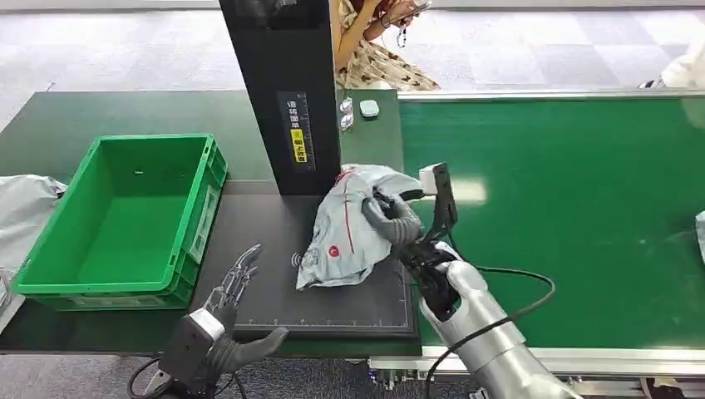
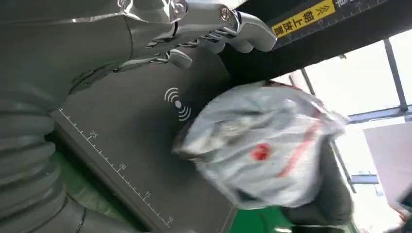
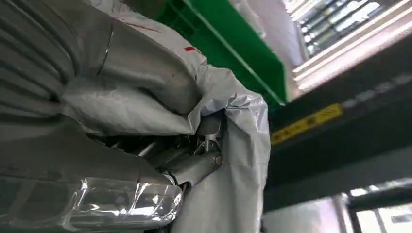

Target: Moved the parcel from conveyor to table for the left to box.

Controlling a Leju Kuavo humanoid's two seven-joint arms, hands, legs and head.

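The right hand [image 1: 392, 218] grasps the parcel [image 1: 349, 229], a crumpled grey plastic mailer with red print, by its side nearest the conveyor [image 1: 565, 208]. In the right wrist view the thumb presses into the bag while the darker fingers [image 3: 194, 165] tuck under a fold, so the grip looks like a pinch on loose wrapping rather than a hold on whatever is inside. The parcel's lower end hangs above the black scale pad [image 1: 332, 291], at the pad's edge next to the conveyor, just in front of the black post [image 1: 287, 91]. That spot suits the job: it is off the belt and within the other arm's reach.

The left hand [image 1: 233, 287] is released, fingers apart and holding nothing, hovering over the pad's near corner on the crate side. It appears to be waiting there so it can take the parcel once the right hand lets go. The green crate [image 1: 125, 216] sits on the counter [image 1: 108, 112] at the pad's far side from the conveyor, open side up, ready to receive.

Counted: one parcel in the grasp, one green crate, one scale pad, one post. A second grey bag [image 1: 25, 212] lies at the counter's left edge beyond the crate, and a pale scrap [image 1: 699, 233] shows at the conveyor's right edge. Two small objects [image 1: 357, 110] lie near the counter's far edge beside the post.
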